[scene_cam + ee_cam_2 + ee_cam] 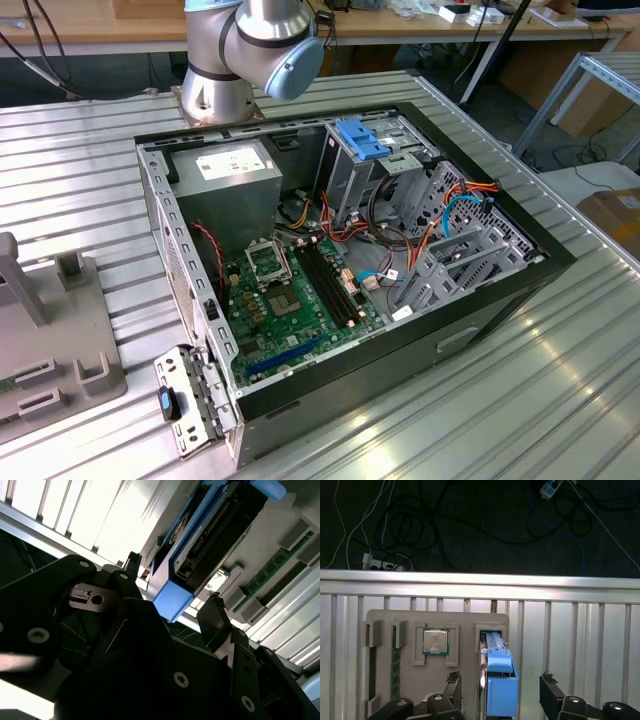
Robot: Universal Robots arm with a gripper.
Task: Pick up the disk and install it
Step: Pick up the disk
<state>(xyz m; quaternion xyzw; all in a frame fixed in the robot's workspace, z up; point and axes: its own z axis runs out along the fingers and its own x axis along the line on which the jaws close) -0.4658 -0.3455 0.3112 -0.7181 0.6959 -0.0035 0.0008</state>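
Observation:
The disk (496, 647) stands on edge in a slot of a grey fixture tray (465, 622), its bright blue bracket end (501, 692) nearest me. In the second wrist view the disk (210, 535) shows a dark body with a connector row inside the blue frame. My gripper (501, 686) is open, one fingertip (453, 682) on each side of the bracket, with a gap on both sides. In the second wrist view the gripper (171, 581) straddles the same blue end.
The tray also holds a processor chip (435, 641) and a memory stick (396, 667). In the exterior view an open computer case (330, 250) sits on the ribbed metal table (520, 400), with a blue bracket (360, 138) on its drive cage and the arm's base (225, 70) behind. The table edge (480, 582) lies beyond the tray.

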